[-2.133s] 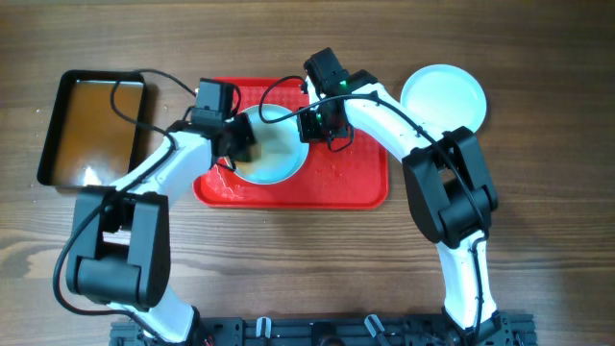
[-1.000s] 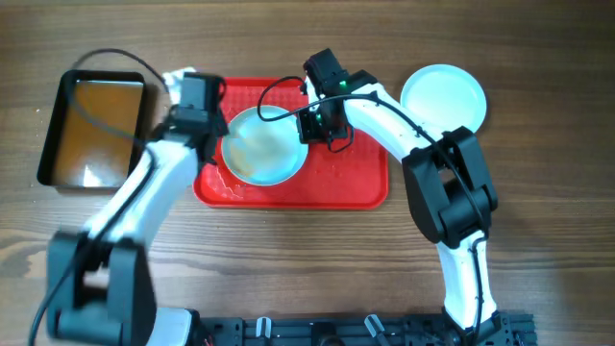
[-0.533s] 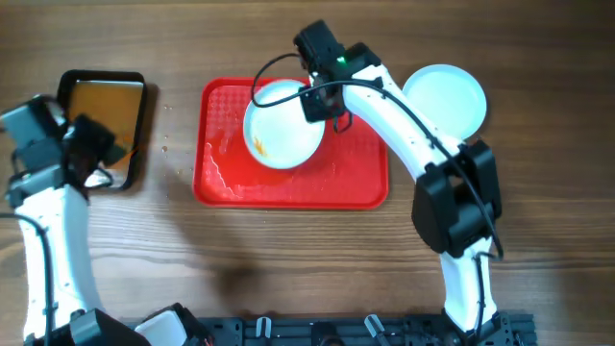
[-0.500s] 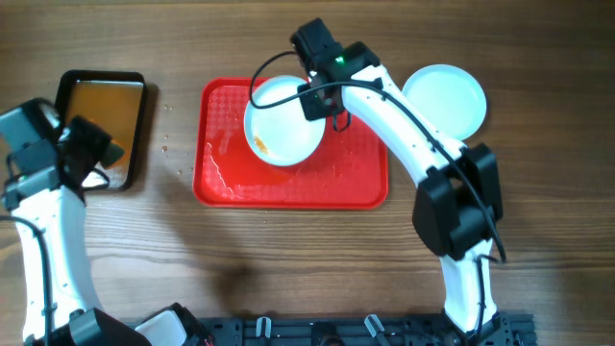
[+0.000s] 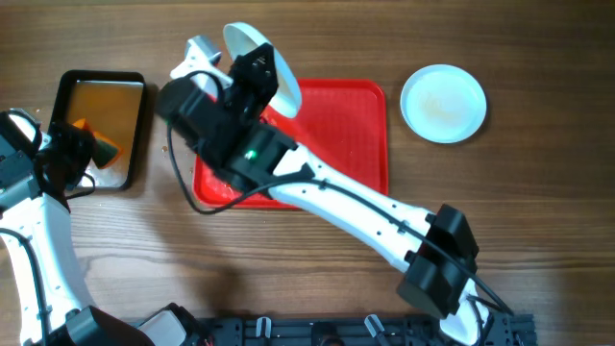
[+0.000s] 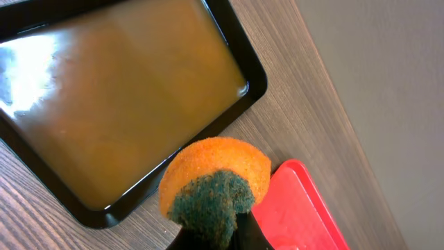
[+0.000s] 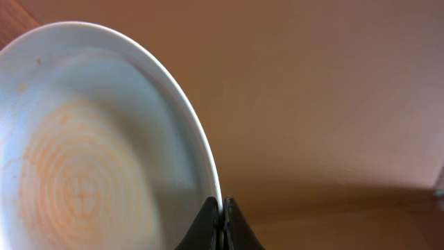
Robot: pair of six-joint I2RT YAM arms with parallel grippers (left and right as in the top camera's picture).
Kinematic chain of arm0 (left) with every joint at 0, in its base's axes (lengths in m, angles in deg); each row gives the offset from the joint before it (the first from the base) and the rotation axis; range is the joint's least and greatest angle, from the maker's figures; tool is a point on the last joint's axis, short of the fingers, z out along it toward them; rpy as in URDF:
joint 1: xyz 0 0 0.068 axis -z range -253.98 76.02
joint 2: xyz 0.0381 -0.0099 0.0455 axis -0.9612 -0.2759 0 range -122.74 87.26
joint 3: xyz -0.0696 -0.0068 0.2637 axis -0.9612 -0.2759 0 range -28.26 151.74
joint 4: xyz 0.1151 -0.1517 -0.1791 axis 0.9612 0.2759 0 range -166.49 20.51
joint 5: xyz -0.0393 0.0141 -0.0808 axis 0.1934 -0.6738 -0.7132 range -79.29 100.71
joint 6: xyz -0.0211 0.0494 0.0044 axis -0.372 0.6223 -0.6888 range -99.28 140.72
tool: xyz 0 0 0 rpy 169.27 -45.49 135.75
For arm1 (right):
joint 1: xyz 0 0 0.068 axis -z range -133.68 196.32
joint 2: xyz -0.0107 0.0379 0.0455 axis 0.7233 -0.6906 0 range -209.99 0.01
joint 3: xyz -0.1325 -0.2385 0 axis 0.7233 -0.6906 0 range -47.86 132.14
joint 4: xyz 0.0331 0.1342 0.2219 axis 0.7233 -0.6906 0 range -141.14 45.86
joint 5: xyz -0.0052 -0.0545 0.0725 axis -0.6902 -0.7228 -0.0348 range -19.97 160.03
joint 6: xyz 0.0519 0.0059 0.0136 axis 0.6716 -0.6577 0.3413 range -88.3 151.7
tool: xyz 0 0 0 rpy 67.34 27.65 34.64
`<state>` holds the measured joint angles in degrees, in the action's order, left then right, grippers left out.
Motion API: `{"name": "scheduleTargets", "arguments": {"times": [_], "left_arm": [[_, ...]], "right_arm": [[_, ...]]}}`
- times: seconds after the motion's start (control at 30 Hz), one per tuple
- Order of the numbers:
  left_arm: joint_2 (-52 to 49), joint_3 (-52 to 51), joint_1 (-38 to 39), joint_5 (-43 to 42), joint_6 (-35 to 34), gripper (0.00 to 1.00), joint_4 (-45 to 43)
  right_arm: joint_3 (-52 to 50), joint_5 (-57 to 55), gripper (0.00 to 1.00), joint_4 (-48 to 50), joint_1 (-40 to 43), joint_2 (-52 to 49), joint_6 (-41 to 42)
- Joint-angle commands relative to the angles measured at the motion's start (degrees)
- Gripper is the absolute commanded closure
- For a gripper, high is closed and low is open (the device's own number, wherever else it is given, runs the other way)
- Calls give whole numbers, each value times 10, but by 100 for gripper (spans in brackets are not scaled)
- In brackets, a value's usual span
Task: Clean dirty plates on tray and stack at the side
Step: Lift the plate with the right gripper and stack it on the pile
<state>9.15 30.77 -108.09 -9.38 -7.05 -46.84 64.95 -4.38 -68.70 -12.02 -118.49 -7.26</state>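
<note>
Surface: brown wood-grain table (image 5: 538, 211) seen from above, two robot arms reaching in from the near edge.
Tray: red tray (image 5: 336, 125) in the middle of the table, partly hidden under the right arm, with no plate visible on its bare part.
Pan: black pan (image 5: 67, 86) of brownish water at the left, near the tray.
Plate in hand: white plate (image 7: 90, 153) up in the air over the far left corner of the tray, tipped almost on edge, faint orange rings across its face.
Side plate: second white plate (image 5: 442, 103) flat on the table at the far right, apart from the tray; one plate or a stack, impossible to tell.
Right gripper (image 7: 222, 221): clamped tight on the rim of the white plate, one fingertip on either side of the thin edge.
Left gripper (image 6: 215, 239): clenched around an orange sponge (image 6: 215, 184) with a green scrub face, poised over the near right part of the pan.
Step in hand: carrying the wiped plate off to the side plate, with the sponge about to be left in the pan.
Doing it well: let the sponge go over the pan, and bring the plate level above the side plate before letting go of the rim.
Risk: wet rim, narrow pinch, likely to slip on the way across.
</note>
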Motion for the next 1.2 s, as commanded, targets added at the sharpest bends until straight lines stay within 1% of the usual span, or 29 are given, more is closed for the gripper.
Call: {"name": "scheduleTargets", "arguments": {"times": [0.0,0.03,0.1,0.17,0.2,0.23,0.27,0.3,0.33,0.4,0.43,0.47,0.53,0.6,0.67,0.77,0.83,0.9,0.97,1.07,1.17], "left_arm": [[-3,-3,-2,-13,3,96,-2],[-6,-3,-2,-13,3,96,-2],[-10,-3,-2,-13,3,96,-2],[-12,-3,-2,-13,3,96,-2],[-12,-3,-2,-13,3,96,-2],[-12,-3,-2,-13,3,96,-2],[-12,-3,-2,-13,3,96,-2],[-12,-3,-2,-13,3,96,-2],[-12,-3,-2,-13,3,96,-2],[-12,-3,-2,-13,3,96,-2],[-12,-3,-2,-13,3,96,-2],[-12,-3,-2,-13,3,96,-2],[-12,-3,-2,-13,3,96,-2],[-14,-3,-2,-13,3,96,-2],[-14,-3,-2,-13,3,96,-2],[-14,-6,-2,-13,3,96,-4],[-14,-8,-2,-13,3,96,-5],[-14,-9,-2,-13,3,96,-11],[-14,-9,-2,-13,3,96,-13],[-14,-9,-2,-13,3,96,-13],[-14,-9,-2,-13,3,96,-13]], "right_arm": [[9,-40,96,11,-3,14,-44],[9,-40,96,11,-2,14,-38],[9,-33,96,9,3,14,16],[9,-24,96,-19,20,14,116],[9,-15,96,-41,29,14,163],[9,7,96,-80,42,14,230],[9,84,96,-146,60,14,315],[9,182,96,-198,76,15,369],[9,328,96,-252,102,17,432],[9,516,96,-304,167,21,542],[9,588,96,-318,212,22,592],[9,628,96,-322,236,22,607],[9,769,96,-326,325,22,604],[9,842,96,-337,400,22,603],[8,878,96,-354,478,22,604],[-8,880,96,-373,598,22,604],[-43,878,96,-379,668,22,601],[-86,878,96,-362,713,22,602],[-151,878,96,-315,754,22,612],[-209,878,96,-256,770,22,614],[-240,879,96,-220,765,22,614]]}}
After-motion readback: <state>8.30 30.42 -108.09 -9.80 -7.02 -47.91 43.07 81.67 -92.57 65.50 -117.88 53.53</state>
